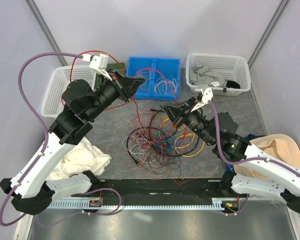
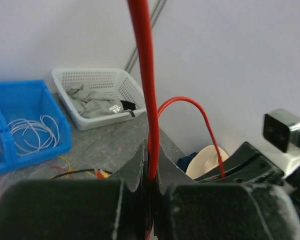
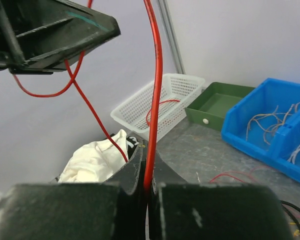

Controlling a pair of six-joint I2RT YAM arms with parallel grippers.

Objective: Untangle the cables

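Top external view: the tangled cables point(image 1: 160, 137) lie in a heap in the middle of the table point(image 1: 110, 125). The left gripper point(image 2: 151, 160) and right gripper point(image 3: 146, 160) are each clamped tight on a red wire point(image 2: 149, 100). They should probably draw apart slowly, so the heap isn't dragged. No writing is readable

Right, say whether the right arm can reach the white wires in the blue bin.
Probably not yet: the right gripper has its jaws shut on a red cable. The white wires in the blue bin lie close and look unblocked.
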